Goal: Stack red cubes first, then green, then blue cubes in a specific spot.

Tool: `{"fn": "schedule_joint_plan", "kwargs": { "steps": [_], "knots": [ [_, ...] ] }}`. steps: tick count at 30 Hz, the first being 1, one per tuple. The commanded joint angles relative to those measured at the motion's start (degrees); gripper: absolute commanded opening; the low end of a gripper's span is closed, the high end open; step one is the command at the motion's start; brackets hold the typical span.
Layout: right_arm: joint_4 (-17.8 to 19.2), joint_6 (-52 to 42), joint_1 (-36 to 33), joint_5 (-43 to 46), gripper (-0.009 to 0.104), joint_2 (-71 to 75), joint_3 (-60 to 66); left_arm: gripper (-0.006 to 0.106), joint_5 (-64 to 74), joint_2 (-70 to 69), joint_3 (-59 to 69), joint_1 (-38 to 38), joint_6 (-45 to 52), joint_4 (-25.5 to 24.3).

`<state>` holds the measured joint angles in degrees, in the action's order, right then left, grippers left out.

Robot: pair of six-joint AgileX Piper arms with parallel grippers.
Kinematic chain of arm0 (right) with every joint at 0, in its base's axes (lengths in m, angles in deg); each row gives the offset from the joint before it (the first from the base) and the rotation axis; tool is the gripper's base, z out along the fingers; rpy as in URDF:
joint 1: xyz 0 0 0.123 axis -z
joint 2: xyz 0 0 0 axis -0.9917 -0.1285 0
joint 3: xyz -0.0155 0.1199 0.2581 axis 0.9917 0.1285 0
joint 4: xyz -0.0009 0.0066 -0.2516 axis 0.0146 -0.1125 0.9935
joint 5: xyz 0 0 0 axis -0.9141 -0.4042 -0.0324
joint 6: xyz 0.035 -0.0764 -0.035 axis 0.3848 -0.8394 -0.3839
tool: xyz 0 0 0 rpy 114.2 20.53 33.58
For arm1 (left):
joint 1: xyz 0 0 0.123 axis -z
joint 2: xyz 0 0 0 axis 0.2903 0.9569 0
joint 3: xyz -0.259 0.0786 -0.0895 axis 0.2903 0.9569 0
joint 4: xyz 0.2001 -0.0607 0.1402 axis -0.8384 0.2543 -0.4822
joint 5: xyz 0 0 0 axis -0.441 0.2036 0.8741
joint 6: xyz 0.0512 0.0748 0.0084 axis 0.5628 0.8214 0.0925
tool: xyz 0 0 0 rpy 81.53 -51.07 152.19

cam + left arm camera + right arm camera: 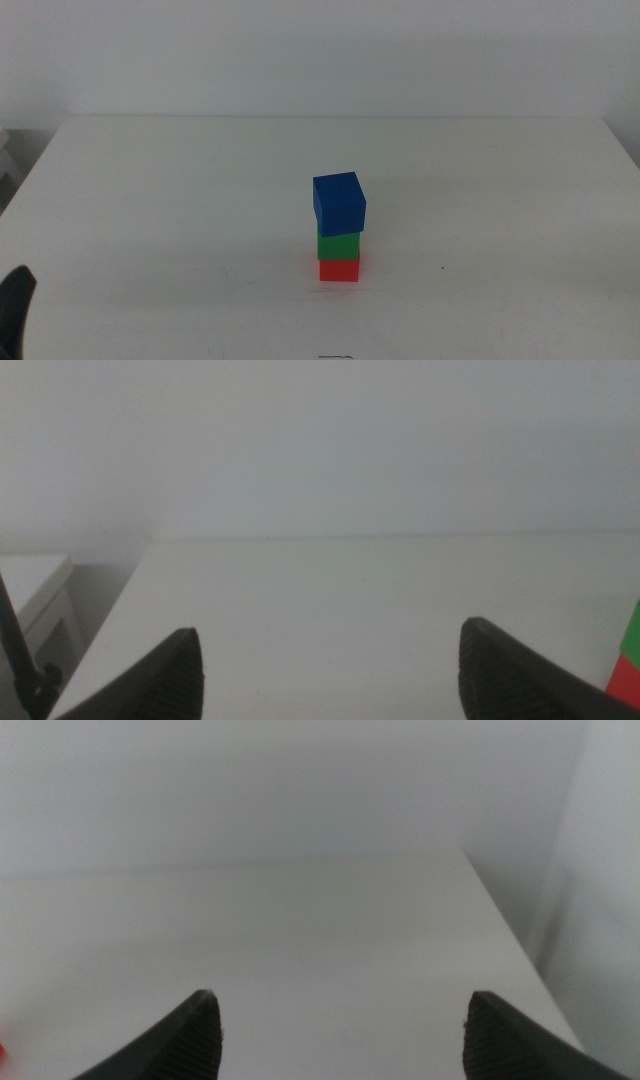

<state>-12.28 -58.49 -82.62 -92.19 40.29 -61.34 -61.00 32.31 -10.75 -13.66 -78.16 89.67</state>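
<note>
Nearest the camera in the middle view, the left end effector [15, 300] moves at the lower left edge, jaws spread and empty, well apart from the stack; the right end effector [340, 1040], likewise open, is seen only in its own wrist view. At the table [150, 200] centre, the red cube [339, 270] carries the green cube [338, 245], which carries the blue cube [339, 203], slightly twisted. Judged from this, the stacking order is complete, nothing left.
</note>
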Motion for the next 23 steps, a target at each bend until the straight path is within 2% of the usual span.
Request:
{"fn": "schedule_joint_plan", "kwargs": {
  "steps": [1,10,23],
  "knots": [
    [0.02,-0.73,1.07,4.54,0.062,4.25,3.75,0.084,-4.64,0.12,-0.37,-0.02,-0.58,0.72],
    [0.07,-0.73,1.07,4.54,0.062,15.72,16.98,0.084,-5.67,-4.49,6.34,-0.02,-0.48,0.72],
    [1.10,-0.73,1.07,3.67,0.062,18.68,17.58,0.084,-4.12,-8.24,9.98,-0.08,-0.48,0.77]
  ]
}}
